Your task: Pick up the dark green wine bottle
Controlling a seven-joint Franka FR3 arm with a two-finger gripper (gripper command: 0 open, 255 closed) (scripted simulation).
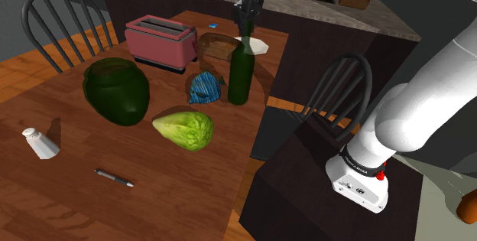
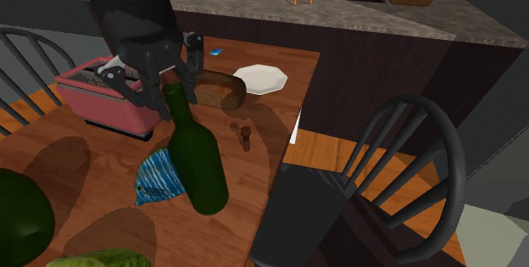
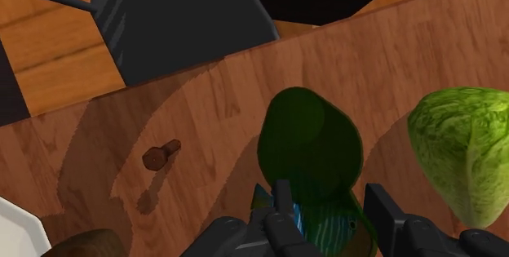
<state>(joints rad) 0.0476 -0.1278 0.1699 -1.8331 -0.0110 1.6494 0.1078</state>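
both fingers [image 3: 283,200] of the gripper [image 3: 330,192] spread beside the slim-necked, glossy dark green bottle [image 2: 197,159].

The table [image 1: 53,209] is grained wood with a soft sheen. Under the matt black pincer [image 2: 172,94], the bottle [image 2: 199,164] is smooth, faintly glossy dark green. Beyond the pincer, the counter top [image 2: 339,11] looks like matt speckled stone.

Spread pincer [image 2: 174,96] flanks the top of the green bottle [image 2: 199,159].
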